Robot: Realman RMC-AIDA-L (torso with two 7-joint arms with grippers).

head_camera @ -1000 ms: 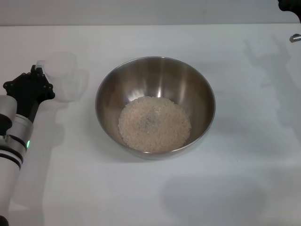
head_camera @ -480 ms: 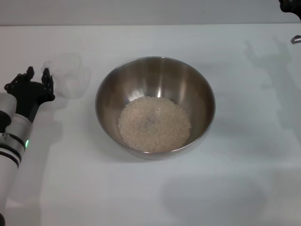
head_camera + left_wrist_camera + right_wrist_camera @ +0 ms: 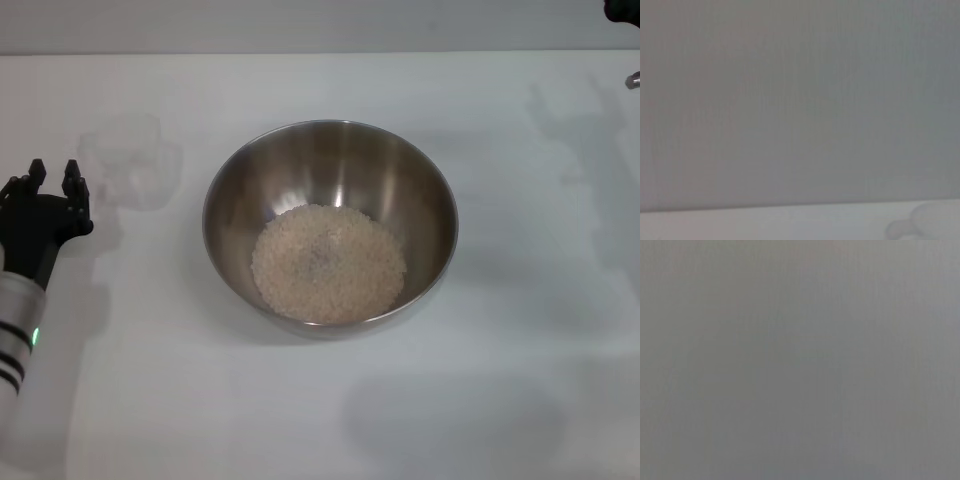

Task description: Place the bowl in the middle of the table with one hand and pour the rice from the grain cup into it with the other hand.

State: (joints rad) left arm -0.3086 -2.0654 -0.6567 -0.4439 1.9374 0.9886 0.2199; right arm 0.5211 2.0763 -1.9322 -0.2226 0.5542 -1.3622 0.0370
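The steel bowl (image 3: 330,225) stands in the middle of the white table (image 3: 500,400). A pale heap of rice (image 3: 328,262) lies in its bottom. The frosted grain cup (image 3: 130,160) stands upright on the table left of the bowl and looks empty. My left gripper (image 3: 55,178) is open and empty, a little left of the cup and nearer the table's front, not touching it. A pale rounded shape in the left wrist view (image 3: 925,222) may be the cup. Only a black bit of my right gripper (image 3: 622,9) shows at the far right corner.
The table's far edge (image 3: 320,52) runs along the top of the head view, with a grey wall behind. The right wrist view shows only plain grey.
My left gripper has let go of the grain cup and drawn back to the left and toward the front edge. The cup stays standing left of the bowl.
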